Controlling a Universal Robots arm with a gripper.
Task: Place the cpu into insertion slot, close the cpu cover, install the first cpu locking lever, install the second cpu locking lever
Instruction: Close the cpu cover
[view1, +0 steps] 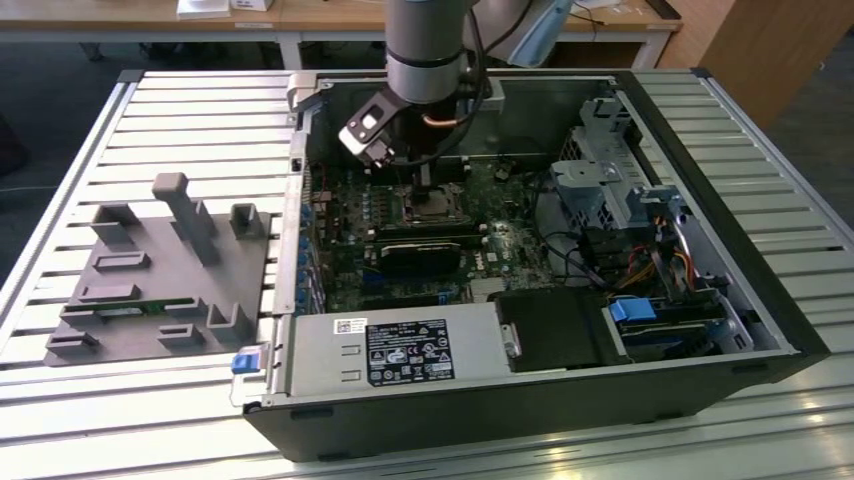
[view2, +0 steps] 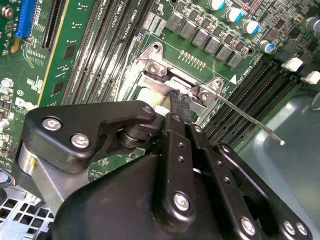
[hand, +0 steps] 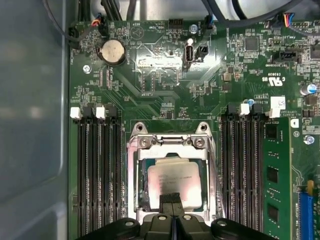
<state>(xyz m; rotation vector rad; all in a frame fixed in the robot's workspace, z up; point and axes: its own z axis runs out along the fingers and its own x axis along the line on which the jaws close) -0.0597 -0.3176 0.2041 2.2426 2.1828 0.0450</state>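
Pale silver square cpu (hand: 175, 183) within silvery cpu cover (hand: 172, 149)

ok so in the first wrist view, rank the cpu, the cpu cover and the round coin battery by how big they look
1. cpu cover: its silvery frame runs around the chip.
2. cpu: one edge is hidden by the gripper.
3. coin battery: looks clearly smallest.

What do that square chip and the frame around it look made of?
The cpu looks like pale matte metal on top, with a soft sheen. The cpu cover seems thin bare sheet metal, silvery with bright glints; probably steel.
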